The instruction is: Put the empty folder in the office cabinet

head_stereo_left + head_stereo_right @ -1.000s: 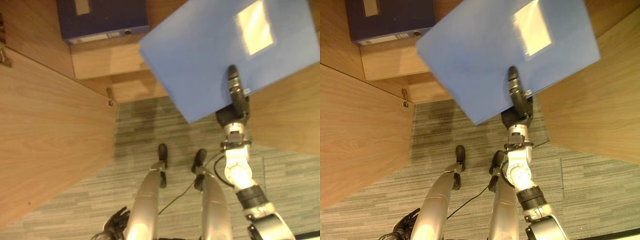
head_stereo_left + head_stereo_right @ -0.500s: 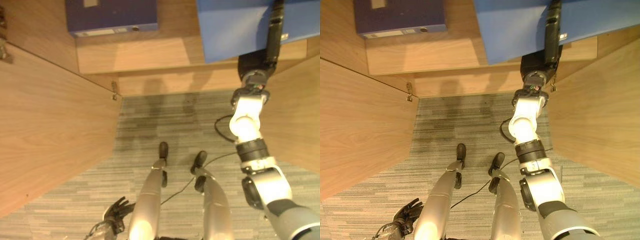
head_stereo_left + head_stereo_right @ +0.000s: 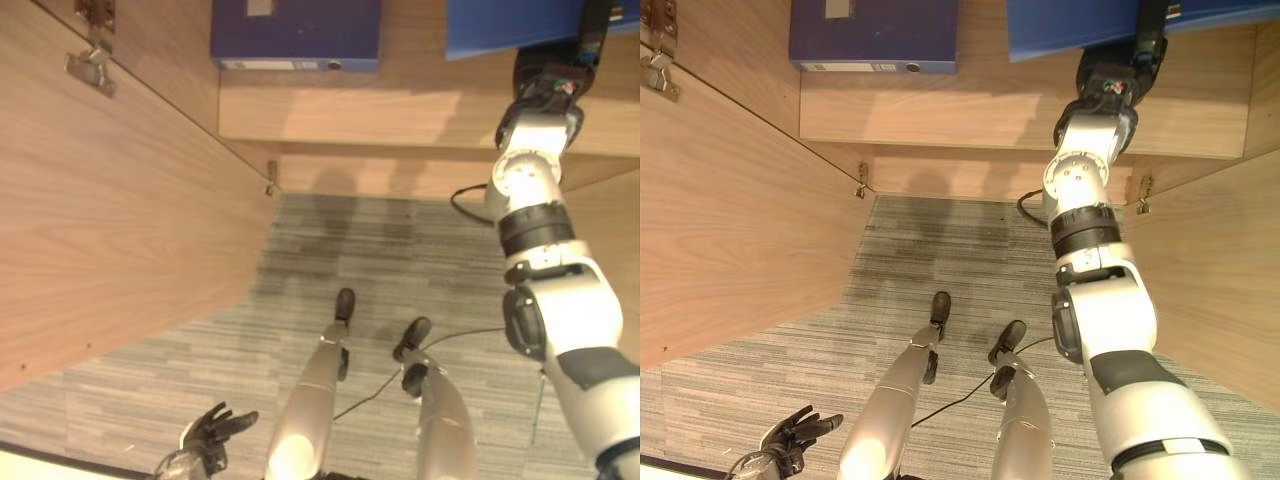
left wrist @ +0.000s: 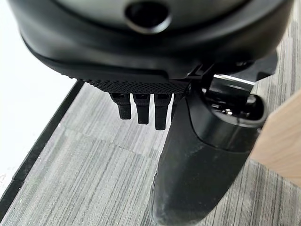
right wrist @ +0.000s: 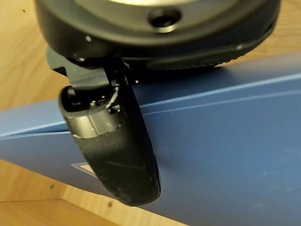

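Note:
The light blue folder (image 3: 1065, 25) lies flat over the right part of the cabinet shelf (image 3: 990, 105), reaching past the top of the view. My right hand (image 3: 1148, 40) is stretched into the cabinet and shut on the folder's near edge. Its thumb (image 5: 117, 150) presses on the folder's blue cover (image 5: 225, 141); the fingers are hidden beneath. Down by my side over the carpet, my left hand (image 3: 205, 440) hangs open and holds nothing.
A dark blue binder (image 3: 295, 35) lies on the left part of the same shelf. The left cabinet door (image 3: 110, 200) stands open on my left, the right door (image 3: 1230, 280) on my right. Grey carpet (image 3: 940, 250) runs between them.
My right arm has reached further forward, carrying the folder from a tilted pose in front of the cabinet to flat over the shelf. The camera has shifted too.

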{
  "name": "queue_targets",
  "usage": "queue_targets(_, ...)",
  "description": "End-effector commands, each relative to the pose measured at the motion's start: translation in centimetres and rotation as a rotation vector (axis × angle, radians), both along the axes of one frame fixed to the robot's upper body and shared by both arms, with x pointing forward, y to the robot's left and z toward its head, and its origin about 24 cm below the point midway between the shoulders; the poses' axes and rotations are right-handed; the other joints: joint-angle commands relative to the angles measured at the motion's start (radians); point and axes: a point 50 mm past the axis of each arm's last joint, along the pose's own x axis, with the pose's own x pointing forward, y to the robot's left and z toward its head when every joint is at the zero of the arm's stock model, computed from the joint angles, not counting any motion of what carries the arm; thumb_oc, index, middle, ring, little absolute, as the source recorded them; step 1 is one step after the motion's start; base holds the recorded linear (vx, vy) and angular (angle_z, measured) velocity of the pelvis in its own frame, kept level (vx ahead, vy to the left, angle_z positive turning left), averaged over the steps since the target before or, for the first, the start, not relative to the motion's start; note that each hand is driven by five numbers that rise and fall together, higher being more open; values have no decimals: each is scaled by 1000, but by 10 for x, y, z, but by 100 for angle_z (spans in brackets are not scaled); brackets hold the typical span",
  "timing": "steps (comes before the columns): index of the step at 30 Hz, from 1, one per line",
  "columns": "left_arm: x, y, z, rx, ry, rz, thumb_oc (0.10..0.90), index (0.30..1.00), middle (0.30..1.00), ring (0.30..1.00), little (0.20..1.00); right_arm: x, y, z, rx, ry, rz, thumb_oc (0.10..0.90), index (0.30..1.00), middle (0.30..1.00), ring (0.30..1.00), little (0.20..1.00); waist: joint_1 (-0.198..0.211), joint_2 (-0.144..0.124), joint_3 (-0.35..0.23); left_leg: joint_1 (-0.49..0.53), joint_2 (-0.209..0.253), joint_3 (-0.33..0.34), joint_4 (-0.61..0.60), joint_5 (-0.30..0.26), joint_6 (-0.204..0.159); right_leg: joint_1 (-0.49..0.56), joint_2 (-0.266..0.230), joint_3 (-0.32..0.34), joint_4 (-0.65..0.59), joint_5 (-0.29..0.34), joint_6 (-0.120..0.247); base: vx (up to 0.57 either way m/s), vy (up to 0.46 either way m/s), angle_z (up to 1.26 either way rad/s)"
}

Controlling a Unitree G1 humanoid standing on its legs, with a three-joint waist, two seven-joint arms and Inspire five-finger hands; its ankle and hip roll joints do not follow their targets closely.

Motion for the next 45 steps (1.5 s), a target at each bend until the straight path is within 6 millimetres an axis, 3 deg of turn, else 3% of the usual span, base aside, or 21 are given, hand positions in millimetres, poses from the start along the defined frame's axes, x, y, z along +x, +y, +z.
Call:
queue_targets(1, -53, 42, 1, 135, 193, 41, 800, 900, 900, 900, 900, -19, 3, 55, -109, -200, -31, 400, 300, 300, 300, 300, 7, -54, -124, 8, 18, -37, 77, -155, -46, 73, -32, 46, -38, -11, 92, 24, -11, 10)
queue_targets(11, -61, 44, 1, 140, 197, 39, 800, 900, 900, 900, 900, -23, -18, 60, -26, -202, -81, 400, 300, 300, 300, 300, 34, -28, -143, -5, 0, -55, 61, -145, -45, 67, -44, 22, -12, -35, 94, 18, -5, 9)
queue_targets(12, -63, 44, 1, 137, 201, 40, 800, 900, 900, 900, 900, -22, -21, 61, -33, -194, -86, 516, 474, 474, 474, 474, 35, -28, -145, -6, 0, -57, 59, -142, -46, 67, -44, 21, -12, -35, 95, 9, -4, 9)
queue_targets(13, -63, 45, 1, 140, 202, 37, 800, 900, 900, 900, 900, -23, -22, 63, -45, -192, -94, 685, 728, 728, 728, 728, 37, -28, -147, -7, -1, -58, 58, -141, -46, 66, -45, 19, -12, -35, 95, 11, -8, 10)
queue_targets(14, -64, 45, 1, 139, 204, 35, 800, 900, 900, 900, 900, -23, -22, 65, -62, -189, -95, 800, 900, 900, 900, 900, 39, -28, -148, -8, -2, -60, 56, -140, -46, 65, -45, 18, -12, -36, 94, 8, -10, 12)
queue_targets(17, -66, 46, 1, 142, 206, 30, 800, 900, 900, 900, 900, -23, -22, 67, -91, -198, -89, 800, 900, 900, 900, 900, 41, -26, -152, -12, -2, -61, 56, -138, -47, 62, -46, 15, -11, -41, 92, 9, -9, 8)
queue_targets(26, -65, 45, 1, 117, 196, 17, 800, 900, 900, 900, 900, -4, -8, 35, -173, -79, -6, 800, 900, 900, 900, 900, 46, -17, -147, 6, 0, -62, 43, -128, -48, 73, -42, 12, -12, -41, 88, 1, 0, 1)
queue_targets(39, -71, 43, -1, 89, 210, 8, 800, 900, 900, 900, 900, 7, -18, 13, -206, 66, -15, 800, 900, 900, 900, 900, 45, -5, -144, 12, 7, -61, 23, -112, -51, 73, -38, 11, -25, -37, 85, 0, 0, 0)
queue_targets(42, -73, 41, -2, 81, 213, 2, 800, 900, 900, 900, 900, 12, -22, -4, -279, 175, -17, 800, 900, 900, 900, 900, 43, -7, -145, 21, 9, -59, 10, -105, -53, 79, -36, 9, -38, -32, 85, 0, 0, 0)
queue_targets(45, -75, 45, 0, 86, 229, -17, 800, 900, 900, 900, 900, 19, -23, -26, -489, 340, 2, 800, 900, 900, 900, 900, 39, -14, -144, 23, 12, -57, 8, -101, -55, 81, -34, 8, -43, -27, 81, 0, 0, 0)
